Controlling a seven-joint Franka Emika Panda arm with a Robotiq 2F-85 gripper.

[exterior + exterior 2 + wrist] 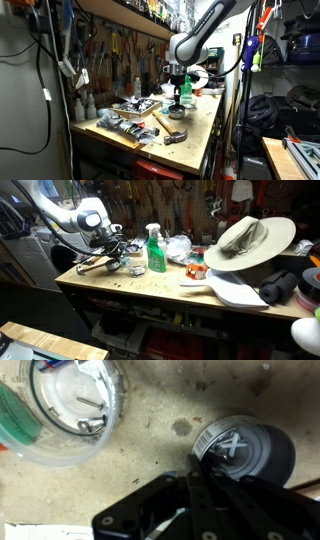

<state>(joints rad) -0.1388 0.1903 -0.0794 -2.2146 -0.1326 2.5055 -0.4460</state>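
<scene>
My gripper (197, 468) hangs low over a stained wooden workbench (130, 460), fingers closed on a thin metal rim. Its tips are gripping the rim of a short dark round can with a silvery top (245, 448). A clear round plastic tub (70, 410) holding small metal bits lies beyond it, apart from the fingers. In both exterior views the gripper (177, 86) (120, 252) sits near a green spray bottle (155, 250), which also shows in an exterior view (184, 96).
A hammer (170, 125) and assorted tools (125, 115) lie on the bench. A wide-brimmed hat (250, 238) rests on dark gear at one end. A wall of hanging tools (120, 50) stands behind the bench. The bench edge (150, 292) faces the floor.
</scene>
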